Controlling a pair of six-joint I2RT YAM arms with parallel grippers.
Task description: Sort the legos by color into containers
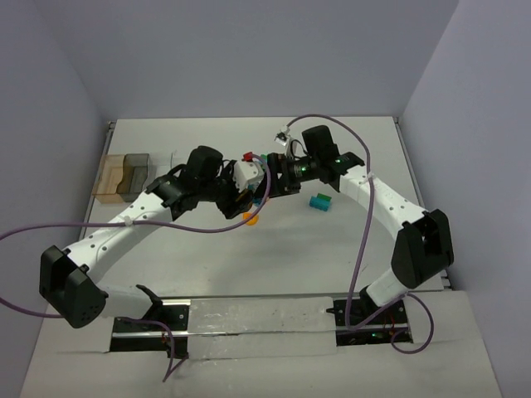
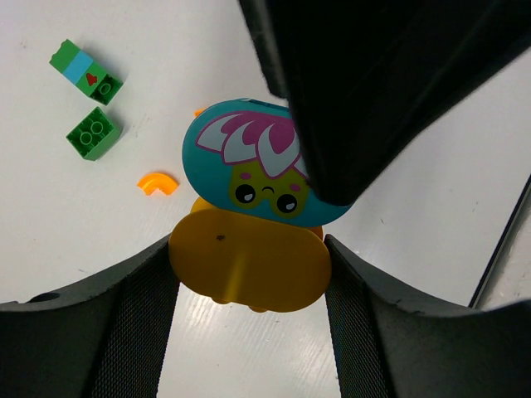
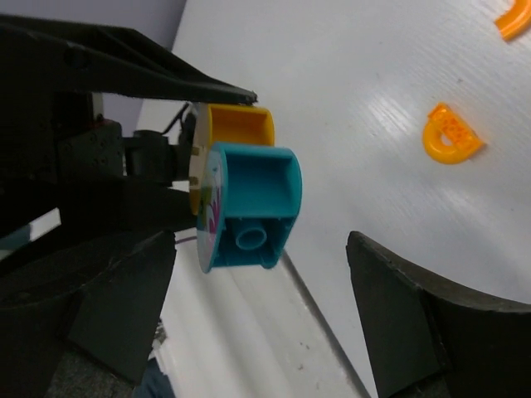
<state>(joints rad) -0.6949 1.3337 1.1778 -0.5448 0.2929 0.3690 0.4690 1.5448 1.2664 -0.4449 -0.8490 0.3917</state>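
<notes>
Cartoon face [image 2: 265, 195] on the teal rounded plastic brick [image 2: 241, 162] only shows from the left wrist. Left gripper [image 2: 247, 249] clamps the yellow rounded plastic brick [image 2: 249, 278] touching it; right gripper [image 3: 261, 240] straddles the teal brick, spread wide.

From my left wrist, one of my right fingers [image 2: 373, 83] is a dark, blurred mass covering the upper right of the teal piece [image 2: 241, 166], so I cannot tell whether it touches there, and my left fingers [image 2: 133, 332] run off the bottom edge. From my right wrist, an orange curve [image 3: 516, 18] is cut off by the top right corner, and my left fingers are only dark shapes. From above, my wrists mostly hide the teal piece, and the trays [image 1: 123, 176] are too small to show what they hold.
</notes>
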